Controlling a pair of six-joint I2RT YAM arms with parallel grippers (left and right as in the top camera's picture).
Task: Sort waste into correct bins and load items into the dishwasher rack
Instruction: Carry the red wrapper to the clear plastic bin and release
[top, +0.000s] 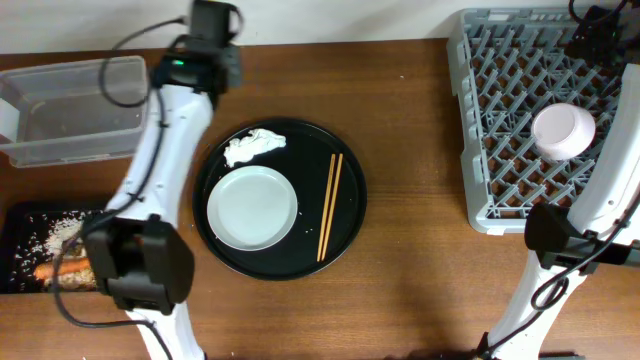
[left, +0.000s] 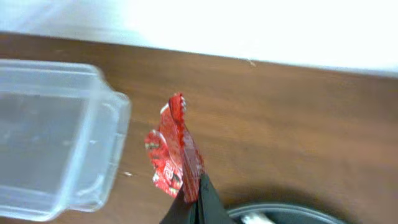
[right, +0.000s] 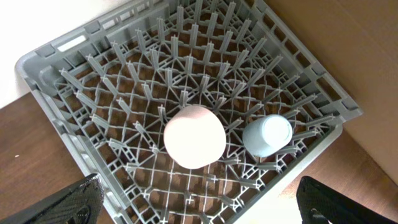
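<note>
The brown wooden worktop carries everything. At its far right stands the large square grey plastic rack with a grid base and upright pegs. The right pincer hangs above it, spread wide and holding nothing.

In the middle lies the large round black tray. At the far left sits the clear plastic rectangular tub. Near left of it is the flat black rectangular tray, which holds the rice-and-meat scraps and the orange carrot.

The white round plate rests on the left half of the round tray. The two thin wooden chopsticks lie side by side to the right of the plate, running near to far. The crumpled white tissue lies on the tray's far side, just beyond the plate.

The small pinkish-white bowl sits among the rack's pegs. The small light-blue cup is tilted just beside the bowl, not touching it.

The left pincer is pressed together, pinching the crumpled red wrapper by one end. The wrapper is over bare worktop, just right of the tub's corner and outside it.
</note>
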